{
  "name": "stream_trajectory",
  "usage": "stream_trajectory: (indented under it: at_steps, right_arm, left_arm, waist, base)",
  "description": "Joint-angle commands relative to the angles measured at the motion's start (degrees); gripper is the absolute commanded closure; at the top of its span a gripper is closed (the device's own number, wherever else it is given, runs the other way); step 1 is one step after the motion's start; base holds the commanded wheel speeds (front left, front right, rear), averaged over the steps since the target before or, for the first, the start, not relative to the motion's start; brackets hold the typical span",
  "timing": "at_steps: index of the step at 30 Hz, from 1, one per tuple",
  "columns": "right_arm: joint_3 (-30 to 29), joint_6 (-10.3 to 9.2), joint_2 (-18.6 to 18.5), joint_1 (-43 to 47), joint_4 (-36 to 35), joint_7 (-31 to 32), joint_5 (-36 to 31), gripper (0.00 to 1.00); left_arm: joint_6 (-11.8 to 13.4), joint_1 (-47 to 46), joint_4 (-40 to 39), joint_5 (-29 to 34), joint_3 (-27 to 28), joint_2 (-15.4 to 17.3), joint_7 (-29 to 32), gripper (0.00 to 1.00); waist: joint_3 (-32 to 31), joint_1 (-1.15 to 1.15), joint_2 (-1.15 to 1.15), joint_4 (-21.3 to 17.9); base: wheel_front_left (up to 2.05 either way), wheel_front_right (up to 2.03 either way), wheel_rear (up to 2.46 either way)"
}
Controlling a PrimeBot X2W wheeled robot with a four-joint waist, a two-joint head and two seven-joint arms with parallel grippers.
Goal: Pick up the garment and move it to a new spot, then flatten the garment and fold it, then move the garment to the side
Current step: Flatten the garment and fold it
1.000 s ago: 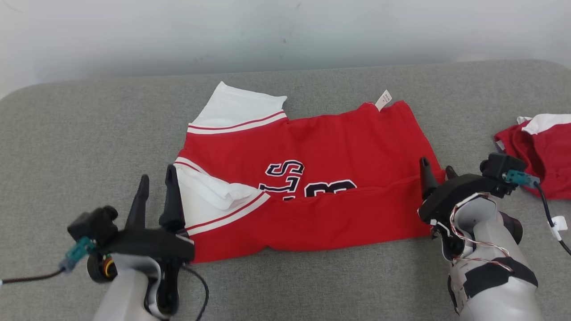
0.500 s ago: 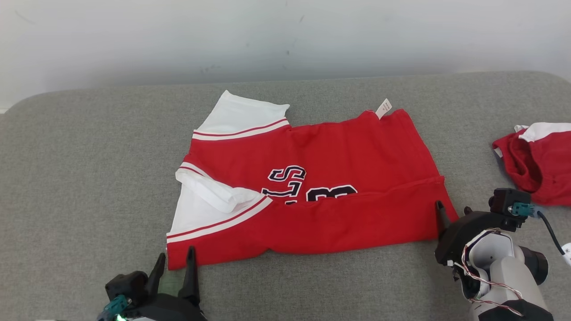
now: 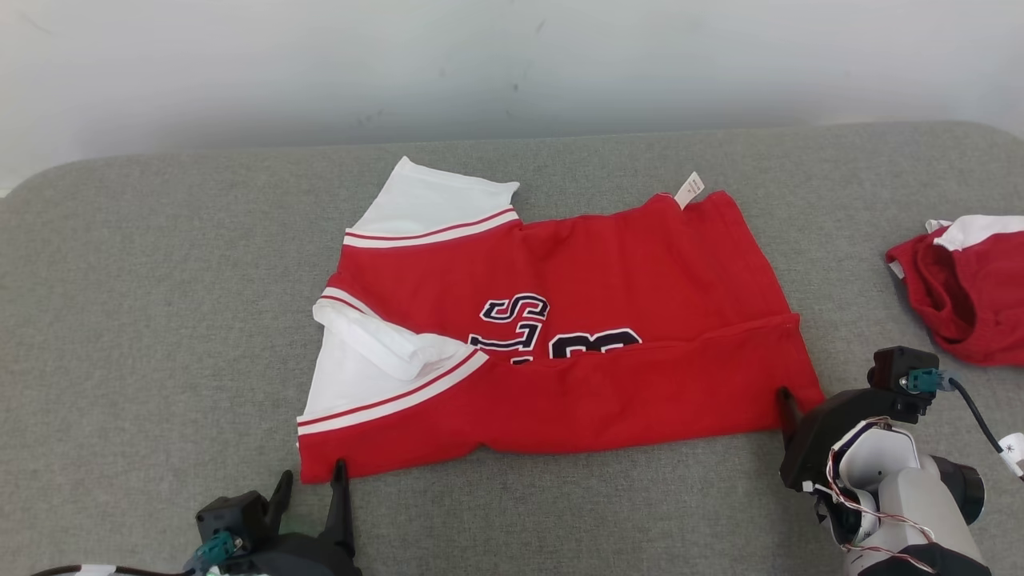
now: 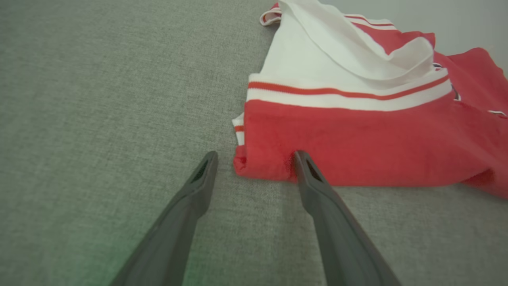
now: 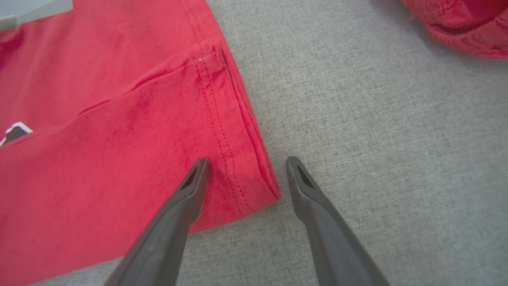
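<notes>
The garment is a red jersey with white sleeves and dark letters, lying spread on the grey padded table with its near long edge folded up over the front. My left gripper stands open at the garment's near left corner, which lies between its fingertips in the left wrist view. At the near right corner my right gripper is also open, one finger over the red cloth and the other over bare table. In the head view one right finger shows beside the hem.
A second crumpled red and white garment lies at the table's right edge, its red cloth at the top right of the right wrist view. A pale wall rises behind the grey table. Cables trail from both wrists.
Both arms have drawn back toward me from the garment's sides to its two near corners. The garment has kept its fold. The head camera has shifted slightly.
</notes>
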Motion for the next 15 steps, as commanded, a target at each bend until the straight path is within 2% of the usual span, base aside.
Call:
stream_trajectory:
  at_steps: [1,3,4,5,6,15]
  right_arm:
    - [0.19,0.02,0.05,0.65,0.10,0.25,0.40,0.00]
    - [0.40,0.02,0.05,0.44,0.61,0.81,1.41,0.00]
    - [0.55,0.02,0.07,0.23,1.05,1.15,2.15,0.00]
    - [0.82,0.02,0.10,0.02,1.38,1.43,2.51,0.51]
    - [1.57,0.02,0.16,-0.21,1.77,1.43,3.25,1.00]
    - [2.47,0.02,0.07,0.29,1.61,-0.47,5.93,1.00]
  left_arm:
    - [-0.05,-0.02,0.85,-0.29,-0.11,0.16,0.35,0.00]
    - [-0.48,-0.33,1.76,-0.80,-0.20,0.20,1.03,0.01]
    - [-0.80,-0.55,2.21,-1.21,-0.24,0.16,1.38,0.55]
    - [-1.10,-0.77,2.57,-1.43,-0.33,0.08,1.53,0.87]
    - [-1.98,-1.02,3.07,-1.91,-0.55,-0.21,1.96,1.00]
    - [-3.76,-1.67,2.99,-4.57,-0.42,-0.53,2.21,1.00]
  waist:
    - [0.06,0.00,0.00,-0.06]
    - [0.18,0.00,0.00,-0.26]
    - [0.23,0.00,0.00,-0.34]
    - [0.27,0.00,0.00,-0.43]
    - [0.31,0.00,0.00,-0.52]
    - [-1.04,0.00,0.00,-0.22]
  base:
    - [0.00,0.00,0.00]
    - [0.00,0.00,0.00]
    - [0.00,0.00,0.00]
    - [0.00,0.00,0.00]
    - [0.00,0.00,0.00]
    - [0.00,0.00,0.00]
